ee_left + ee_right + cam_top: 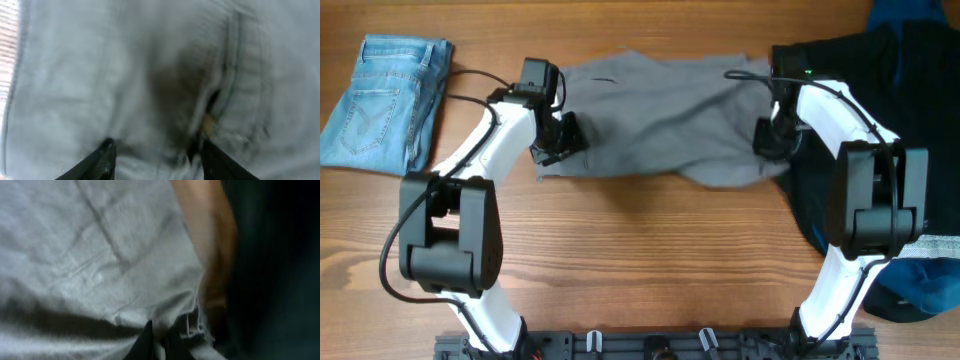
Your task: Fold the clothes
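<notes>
Way off to the left of the left jaws, folded jeans [385, 100] are being left lying flat on the table [650, 270], well apart from everything else. The left gripper [560, 138] is being held low at the left end of the grey trousers [660, 115]. In the left wrist view its jaws are being held apart, with the fingertips [104, 159] spread over the cloth and a seam running just ahead of the right-hand tip. It's pretty blurry though, so whether the tips are being pressed into the fabric can't be told. Nothing is being pinched there.

The trousers are being spread out, crumpled, between the two sets of jaws. At the right end, the right gripper [767, 138] is being held closed, and in the right wrist view a frayed hem of the trousers is being pinched between the jaws. Just right of those jaws a strip of bare wood is being shown, then the black garment [860, 55] beside it. Further right and nearer the arm's base, a blue garment [932, 285] is being left bunched at the table edge.
</notes>
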